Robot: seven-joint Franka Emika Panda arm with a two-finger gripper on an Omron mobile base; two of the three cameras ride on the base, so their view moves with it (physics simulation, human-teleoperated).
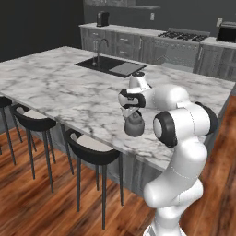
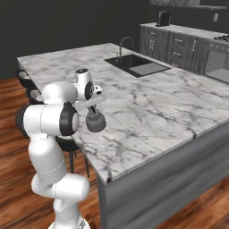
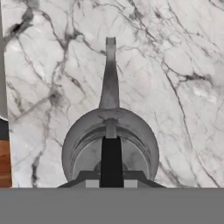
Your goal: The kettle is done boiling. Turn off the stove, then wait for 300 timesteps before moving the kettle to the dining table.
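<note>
Gripper [image 1: 134,112] fingers clamped on kettle [image 1: 134,125] handle, kettle over near edge of marble dining table [image 1: 69,92], sink [image 1: 110,66] beyond, stove [image 1: 182,36] on far wall, stools [image 1: 92,150] alongside

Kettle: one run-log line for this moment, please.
gripper: shut on kettle handle | kettle: above dining table near edge | contact: unclear
</note>
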